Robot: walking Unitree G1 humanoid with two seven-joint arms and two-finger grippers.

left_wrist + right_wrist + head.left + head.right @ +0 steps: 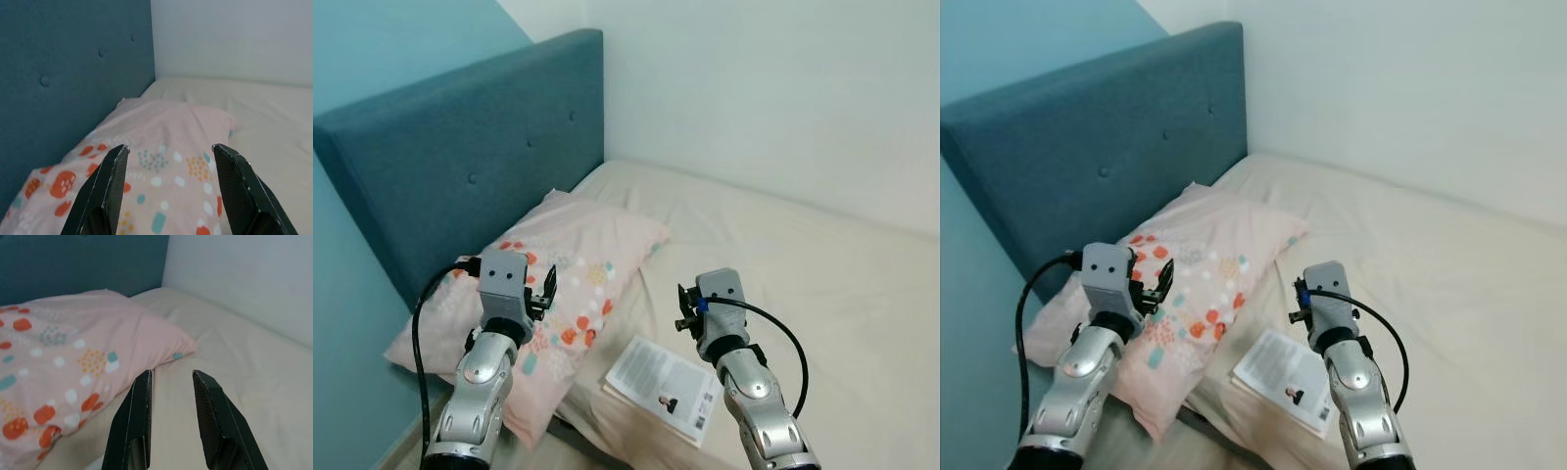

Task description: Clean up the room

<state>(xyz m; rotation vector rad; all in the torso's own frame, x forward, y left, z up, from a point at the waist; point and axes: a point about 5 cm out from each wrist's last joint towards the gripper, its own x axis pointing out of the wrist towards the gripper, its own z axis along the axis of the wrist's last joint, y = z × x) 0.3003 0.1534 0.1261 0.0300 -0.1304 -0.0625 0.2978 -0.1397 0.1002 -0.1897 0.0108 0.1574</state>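
Booklet (664, 386) lies flat at the near bed edge, just below and left of the right gripper (171, 382), likely the stray thing to tidy; its print is too small to read; that claw hovers narrowly parted; the left gripper (168, 152) gapes wide over the pink spotted pillow (568, 294), seemingly ready; beyond stand the mattress (822, 284) and blue headboard (460, 157).

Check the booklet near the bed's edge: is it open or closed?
Closed. The booklet lies flat on the bed sheet beside the pillow, showing one printed cover, with no spread pages.
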